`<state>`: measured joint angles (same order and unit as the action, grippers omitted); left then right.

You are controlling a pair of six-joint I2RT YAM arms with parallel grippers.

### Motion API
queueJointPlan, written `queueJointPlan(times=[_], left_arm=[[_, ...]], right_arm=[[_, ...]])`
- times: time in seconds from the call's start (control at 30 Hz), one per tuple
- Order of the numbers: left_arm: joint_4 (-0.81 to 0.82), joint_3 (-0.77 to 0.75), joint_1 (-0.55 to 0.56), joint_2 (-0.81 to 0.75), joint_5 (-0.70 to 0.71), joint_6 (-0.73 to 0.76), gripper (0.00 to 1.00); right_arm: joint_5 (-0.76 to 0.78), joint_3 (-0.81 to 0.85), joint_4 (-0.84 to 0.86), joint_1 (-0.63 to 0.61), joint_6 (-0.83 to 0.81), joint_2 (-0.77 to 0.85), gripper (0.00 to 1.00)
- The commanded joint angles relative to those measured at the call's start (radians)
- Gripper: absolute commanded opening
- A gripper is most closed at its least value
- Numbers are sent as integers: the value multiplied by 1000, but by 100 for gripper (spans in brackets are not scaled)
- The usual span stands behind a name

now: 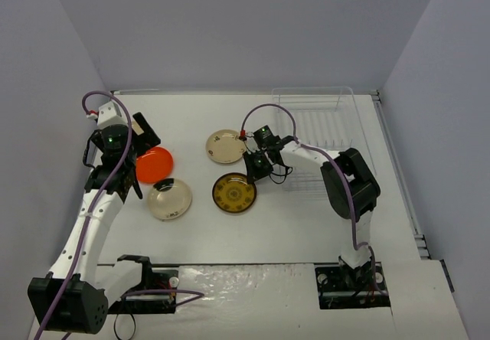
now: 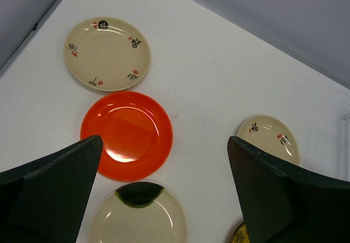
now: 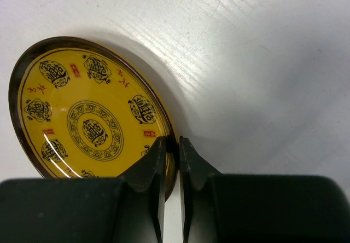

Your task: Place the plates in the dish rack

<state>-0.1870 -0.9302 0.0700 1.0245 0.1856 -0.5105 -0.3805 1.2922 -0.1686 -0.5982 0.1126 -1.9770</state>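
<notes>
Plates spread flat across the table point(image 1: 291, 225), none yet in the dish rack point(image 1: 321, 122) at the far right. Yellow plate point(image 3: 87, 122) with black pattern and dark brown rim pinched at its rim by the right gripper point(image 3: 171, 144), jaws almost closed, one finger on the patterned side, the other on the outer side; whether lifted off the surface, hard to tell. Best handled now by keeping the pinch firm, raising slowly, turning the plate upright and carrying it right toward a free slot, clear of the cream plate point(image 1: 226, 146) just beyond. A judgement on risk: thin rim hold, likely to slip under a quick swing. Left gripper point(image 2: 164, 144) spread wide, holding nothing, poised above the orange plate point(image 2: 127, 135), second cream plate point(image 2: 106, 53) beyond, tan plate point(image 2: 139, 215) nearer.
</notes>
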Motion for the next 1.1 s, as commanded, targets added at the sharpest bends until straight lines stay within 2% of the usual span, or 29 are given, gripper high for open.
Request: queueJointPlan(times=[0.0, 0.33, 0.7, 0.8, 0.97, 1.07], left_arm=[[35, -21, -4, -17, 16, -16, 97], [48, -16, -3, -15, 14, -11, 97], [46, -25, -4, 3, 22, -7, 97], [44, -27, -4, 7, 21, -9, 97], [46, -25, -4, 11, 37, -9, 97], [51, -23, -6, 13, 33, -11, 97]], right_arm=[[59, 5, -48, -2, -18, 22, 0], [69, 61, -28, -3, -36, 103, 0], [84, 24, 102, -9, 6, 248, 0], [129, -2, 142, -11, 21, 299, 0], [335, -16, 215, -20, 19, 435, 0], [406, 27, 215, -19, -22, 493, 0]])
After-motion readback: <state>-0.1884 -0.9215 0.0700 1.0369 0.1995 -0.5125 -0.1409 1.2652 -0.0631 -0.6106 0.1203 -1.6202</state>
